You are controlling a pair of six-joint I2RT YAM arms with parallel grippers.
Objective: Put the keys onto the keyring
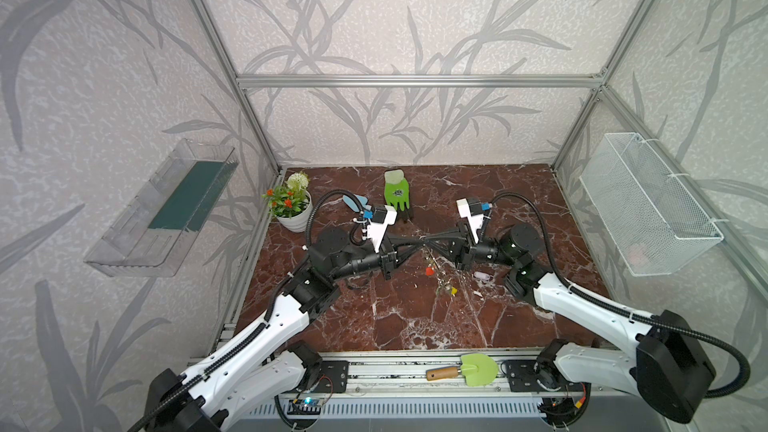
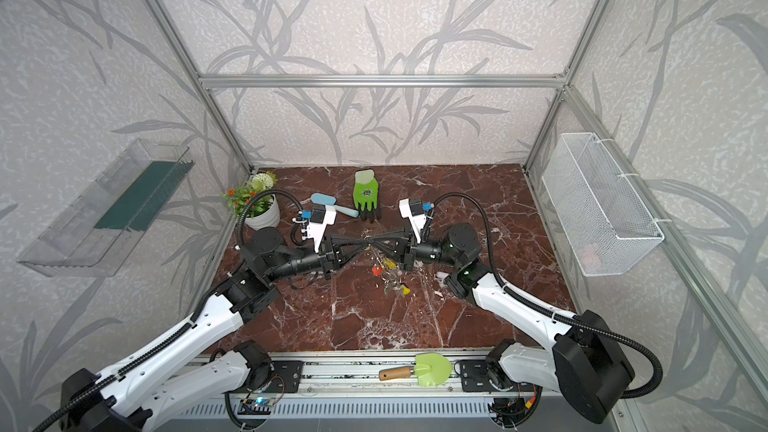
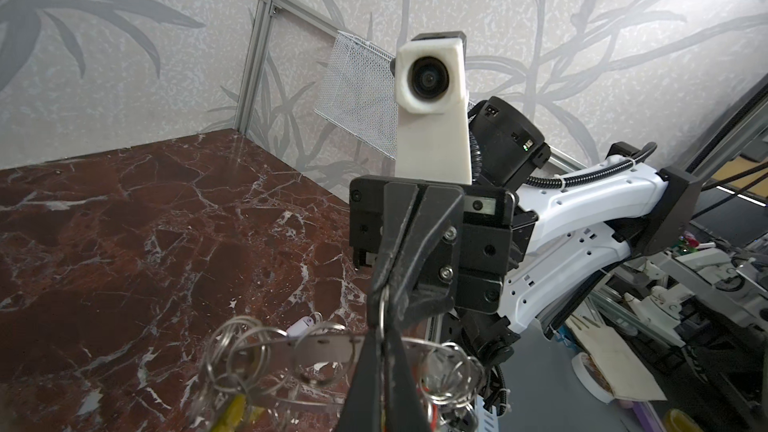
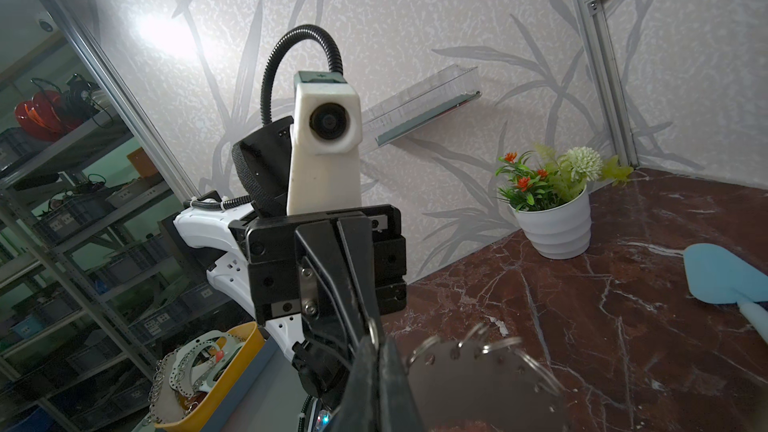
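Keyring was held aloft in front of glove, red key and yellow key hung beneath. Left gripper and right gripper were clamped on its upper edge; rim or loop could not be told. Firm, unswung hold was judged needed.

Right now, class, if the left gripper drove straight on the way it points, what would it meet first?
The right gripper, probably: its shut tips face the left gripper nose to nose, with the keyring seemingly pinched where they meet. Depth there is hard to judge.
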